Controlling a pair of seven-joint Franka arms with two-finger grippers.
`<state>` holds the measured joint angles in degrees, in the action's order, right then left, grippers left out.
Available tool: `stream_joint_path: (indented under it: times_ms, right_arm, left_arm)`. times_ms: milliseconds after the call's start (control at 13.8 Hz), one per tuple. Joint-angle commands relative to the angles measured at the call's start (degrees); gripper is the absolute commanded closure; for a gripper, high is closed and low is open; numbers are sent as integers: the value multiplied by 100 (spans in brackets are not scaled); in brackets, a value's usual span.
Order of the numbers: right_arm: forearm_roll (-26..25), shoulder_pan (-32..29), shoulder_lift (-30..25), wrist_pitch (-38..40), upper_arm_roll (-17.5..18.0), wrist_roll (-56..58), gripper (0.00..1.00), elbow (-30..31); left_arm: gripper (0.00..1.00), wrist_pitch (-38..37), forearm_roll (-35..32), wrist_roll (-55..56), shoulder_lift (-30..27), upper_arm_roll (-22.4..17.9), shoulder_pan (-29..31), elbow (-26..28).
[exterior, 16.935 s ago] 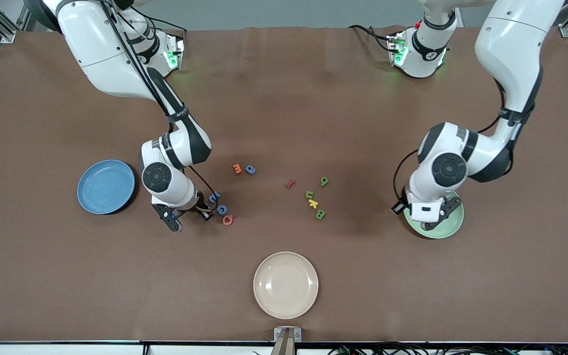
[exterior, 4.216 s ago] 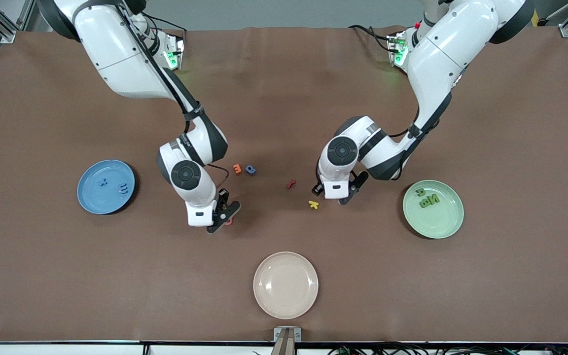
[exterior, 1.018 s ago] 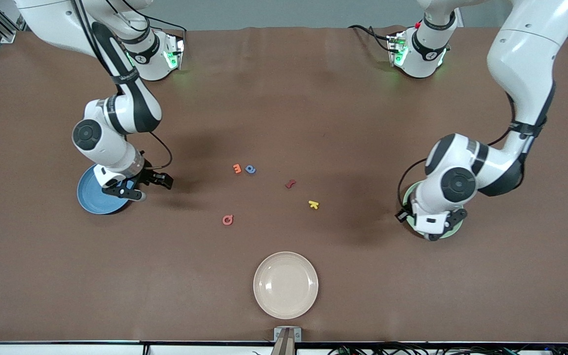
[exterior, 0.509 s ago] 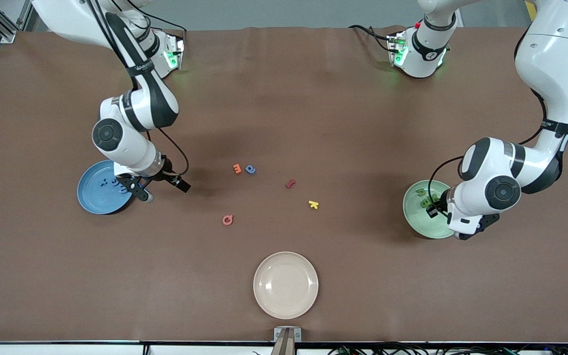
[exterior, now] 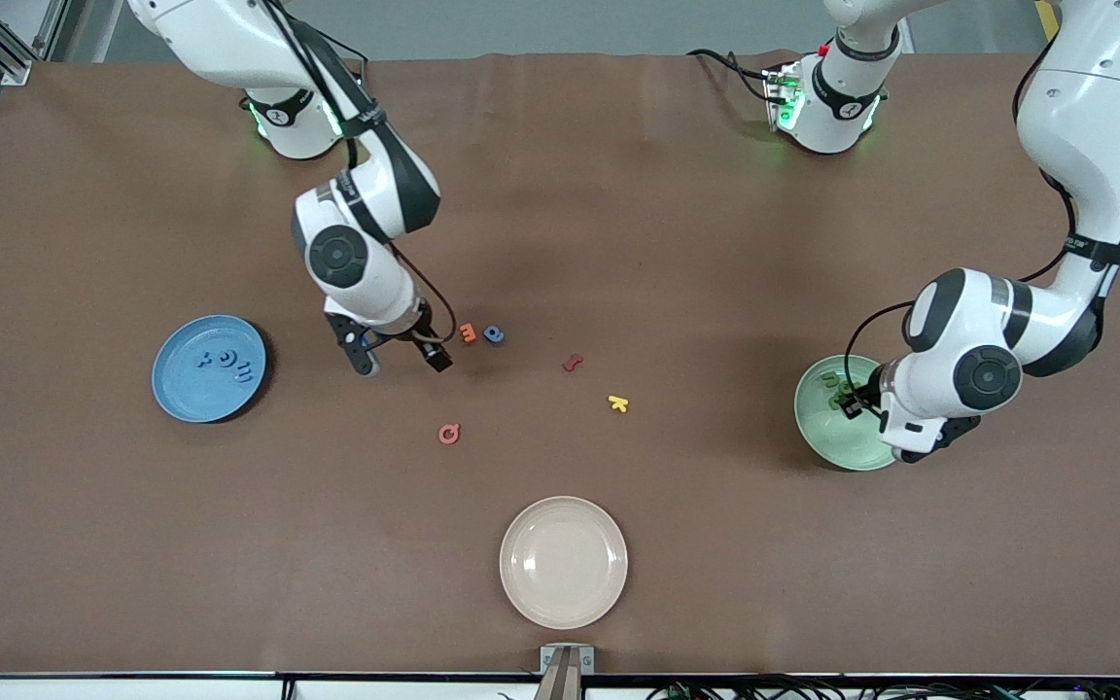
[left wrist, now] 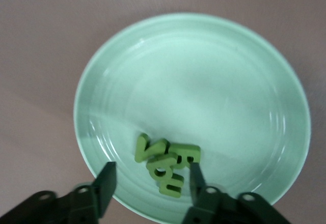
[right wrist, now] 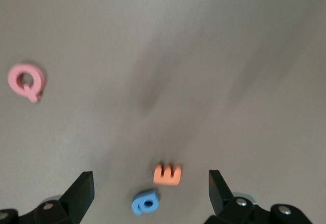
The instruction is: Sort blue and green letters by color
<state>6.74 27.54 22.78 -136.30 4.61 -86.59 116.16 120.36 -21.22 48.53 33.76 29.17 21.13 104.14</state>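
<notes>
left claw (left wrist: 150, 183) apart, empty, over green letters (left wrist: 165, 162) in green plate (left wrist: 244, 71) | right claw (exterior: 400, 359) apart, empty, over bench beside orange letter (exterior: 468, 333)

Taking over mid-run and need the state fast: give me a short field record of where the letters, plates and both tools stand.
blue plate: three blue letters in it
last blue letter: on the table beside the orange letter
green plate: green letters piled together in it
cream plate: nothing seen in it
other loose letters: pink, red, yellow
right tool: open, over the table beside the orange letter
left tool: open, over the green plate
</notes>
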Motion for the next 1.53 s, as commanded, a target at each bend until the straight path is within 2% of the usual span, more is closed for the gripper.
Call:
stream_joint_path:
  times_ms: [0,218,363,509,799,1090,1163,1308,1381,1454]
  right_arm:
    - [29,374,472,60,-74,-839,0,-514]
    - [-286,699,912,7,-92,-1079,3,-726]
    - [-296,744,1027,-89,-100,-1237,10,-788]
    - [-296,770,1053,-98,-92,-1238,16,-796]
    - [-296,770,1115,-142,-100,-1255,31,-788]
    - [-287,867,1211,-291,-92,-1343,37,-770]
    - [-296,911,1220,-335,-100,-1378,39,-770]
    - [-296,920,1229,-344,-100,-1387,44,-761]
    - [-296,920,1229,-344,-100,-1387,46,-761]
    - [-296,920,1229,-344,-100,-1387,51,-753]
  left_arm:
    - [0,-169,-40,-10,-405,158,67,-103]
    - [0,-1169,-40,-45,-589,588,84,-997]
    - [0,-1514,-5,-255,-766,896,76,-1735]
    - [0,-2031,-14,-439,-958,1073,85,-2176]
    - [0,-2709,82,-1589,-1643,1100,102,-2336]
    - [0,-3272,758,-2442,-2092,1030,331,-2494]
    - [0,-3282,890,-2792,-2285,690,130,-2495]
    - [0,-3456,1355,-3313,-2584,-756,-930,-2468]
    - [0,-3597,1636,-3506,-2698,-1364,-1353,-2451]
    - [0,-3737,1787,-3673,-2804,-1779,-1653,-2416]
